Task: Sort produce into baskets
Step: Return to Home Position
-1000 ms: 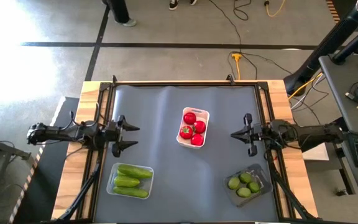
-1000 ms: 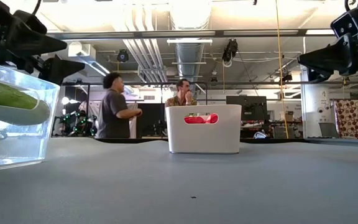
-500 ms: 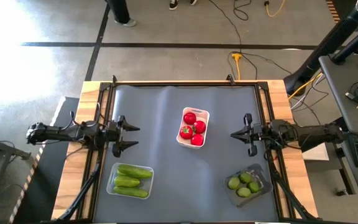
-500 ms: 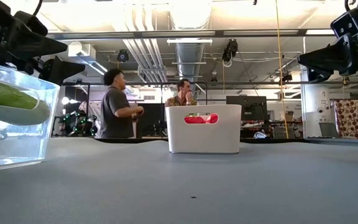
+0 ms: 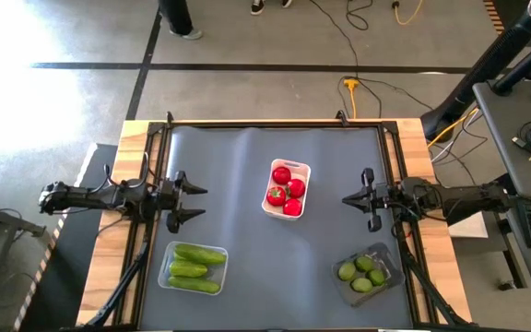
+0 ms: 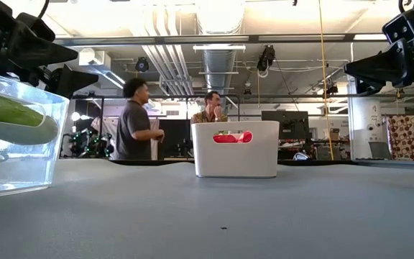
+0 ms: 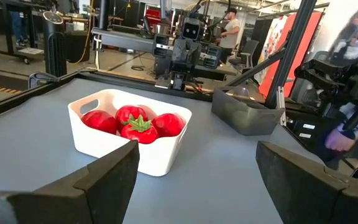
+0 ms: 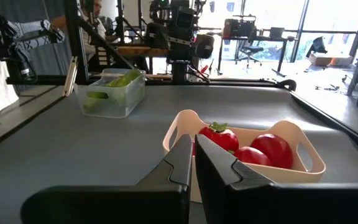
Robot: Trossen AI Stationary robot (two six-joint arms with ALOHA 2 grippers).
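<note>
Several red tomatoes [image 5: 286, 191] lie in the white tray [image 5: 303, 170] at the table's middle. Green cucumbers [image 5: 194, 268] fill the clear tray [image 5: 165, 269] at the near left. Light-green limes [image 5: 361, 271] sit in the dark translucent tray [image 5: 382, 254] at the near right. My left gripper [image 5: 192, 202] hovers open at the table's left edge, pointing level toward the white tray [image 7: 160, 158]. At the right edge my right gripper [image 5: 347, 199] hovers shut, pointing level at the same tray [image 8: 303, 144]. Neither touches anything.
The grey mat [image 5: 238, 157] has bare room at the far side and between the trays. Wooden table edges and black rails [image 5: 158, 138] frame it. Two people [image 6: 136, 119] stand in the room beyond the far edge.
</note>
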